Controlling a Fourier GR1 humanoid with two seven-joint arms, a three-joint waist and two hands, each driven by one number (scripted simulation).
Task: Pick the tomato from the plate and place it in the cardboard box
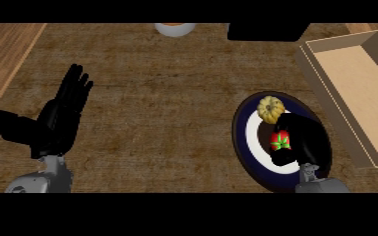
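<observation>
Head view: the right hand (304,139) comes in from the lower edge over the plate (239,135), its black fingers and thumb curled round the tomato (280,141). Only a patch of red skin and the green stem star show between them. The tomato is above the plate's dark brown centre, and I cannot tell whether it touches the plate or is lifted off it. A small yellow ribbed squash (271,107) lies at the far side of the plate, just beside the fingertips. The box (351,80) stands open at the right edge of the counter (162,100), near the plate but apart from it. The left hand (62,114) rests at the left, fingers straight and pointing up, holding nothing. At the far edge are a pale bowl (175,28) and a black block (266,31).
</observation>
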